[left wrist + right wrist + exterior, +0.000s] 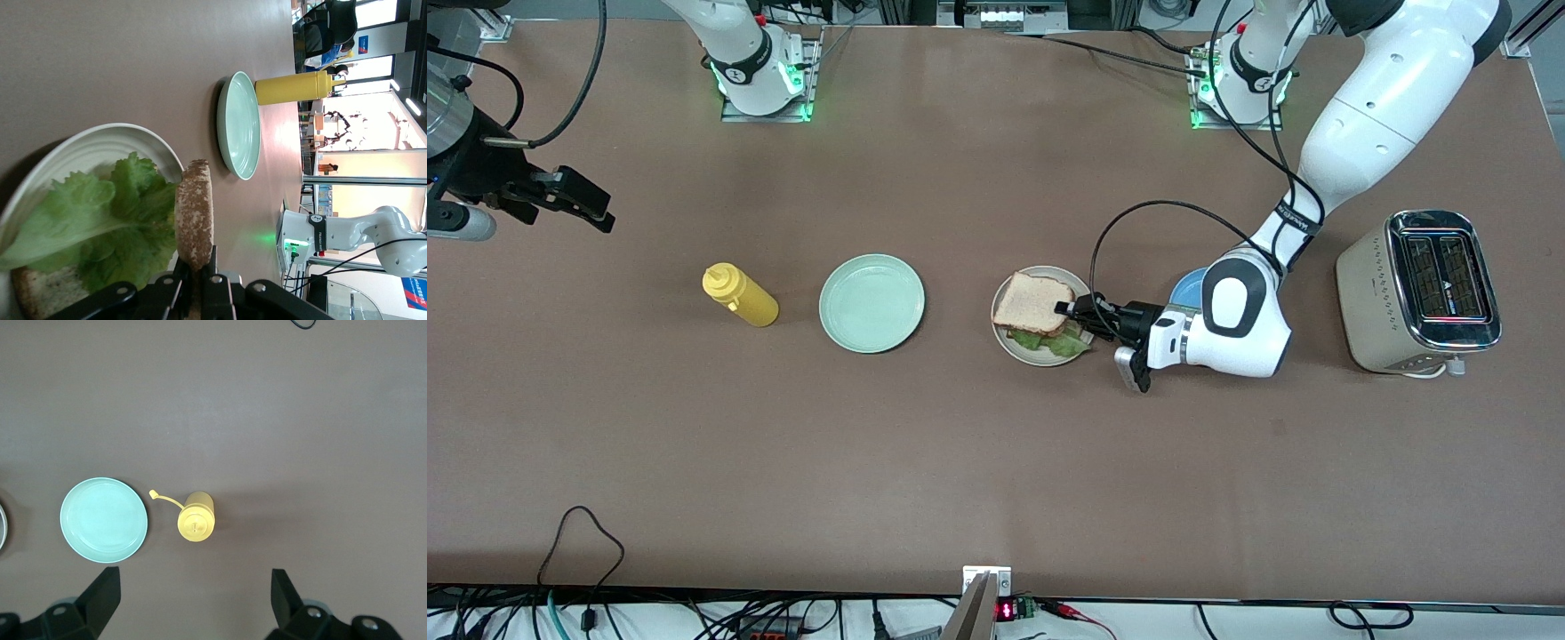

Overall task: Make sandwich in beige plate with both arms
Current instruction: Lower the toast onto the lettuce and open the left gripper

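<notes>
The beige plate [1018, 342] sits mid-table. On it lies a bread slice [40, 293] with a crinkled green lettuce leaf [1060, 346] on top. My left gripper [1069, 309] is shut on the edge of a second bread slice [1032, 304] and holds it just over the lettuce. In the left wrist view the held slice [195, 220] stands edge-on between the fingers, beside the lettuce [100, 220] on the plate [93, 137]. My right gripper [591, 206] is open and empty, up in the air at the right arm's end of the table; it waits.
A pale green plate [871, 302] and a yellow squeeze bottle [740, 296] stand toward the right arm's end. A blue plate [1188, 286] lies partly hidden under my left arm. A toaster [1418, 292] stands at the left arm's end.
</notes>
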`<state>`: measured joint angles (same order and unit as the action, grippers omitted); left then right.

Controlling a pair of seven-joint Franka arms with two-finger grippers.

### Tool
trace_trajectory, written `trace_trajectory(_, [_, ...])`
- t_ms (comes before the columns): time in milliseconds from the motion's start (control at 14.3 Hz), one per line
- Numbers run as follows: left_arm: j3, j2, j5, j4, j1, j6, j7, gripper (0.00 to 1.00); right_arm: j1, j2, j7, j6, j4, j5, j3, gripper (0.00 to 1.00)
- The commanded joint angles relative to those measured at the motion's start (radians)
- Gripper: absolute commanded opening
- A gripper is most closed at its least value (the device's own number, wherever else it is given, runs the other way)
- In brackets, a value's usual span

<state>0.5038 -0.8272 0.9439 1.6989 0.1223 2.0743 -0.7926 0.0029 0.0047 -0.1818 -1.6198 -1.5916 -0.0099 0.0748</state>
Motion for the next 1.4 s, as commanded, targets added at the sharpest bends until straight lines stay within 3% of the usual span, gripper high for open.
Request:
trace_trajectory(0, [-0.016,0.002,0.021,0.001,0.005,0.001,-0.04,0.02,0.0,-0.002,0.012,0.003,0.012,0.002,-0.001,1.0])
trace_trajectory(210, [-0.034,0.002,0.004,-0.007,-0.007,0.001,-0.039,0.15,0.0,-0.003,0.012,0.003,0.013,0.004,-0.001,1.0])
trace_trajectory(350, [-0.074,0.002,0.001,-0.013,-0.035,0.004,-0.04,0.35,0.0,-0.003,0.012,0.003,0.012,0.004,-0.003,1.0])
trace_trajectory(420, [-0.091,0.002,0.0,-0.013,-0.044,0.016,-0.04,0.71,0.0,-0.003,0.012,0.003,0.012,0.004,-0.001,1.0])
trace_trajectory(490, [-0.093,0.003,-0.003,-0.013,-0.044,0.02,-0.045,1.0,0.0,-0.003,0.012,0.003,0.012,0.004,-0.003,1.0])
trace_trajectory(700, [-0.093,0.016,-0.036,-0.015,-0.038,0.021,-0.071,1.0,0.0,-0.003,0.012,0.003,0.012,0.004,-0.001,1.0])
trace_trajectory(1049, [-0.096,0.117,-0.207,-0.013,-0.027,0.012,-0.05,1.0,0.0,-0.003,0.012,0.003,0.012,0.004,-0.001,1.0])
trace_trajectory(1189, [-0.099,0.16,-0.27,-0.012,-0.023,-0.02,0.015,1.0,0.0,-0.003,0.012,0.003,0.012,0.004,-0.001,1.0])
trace_trajectory(1329, [-0.113,0.215,-0.411,-0.027,-0.015,-0.103,0.142,1.0,0.0,-0.003,0.012,0.001,0.012,0.004,-0.001,1.0])
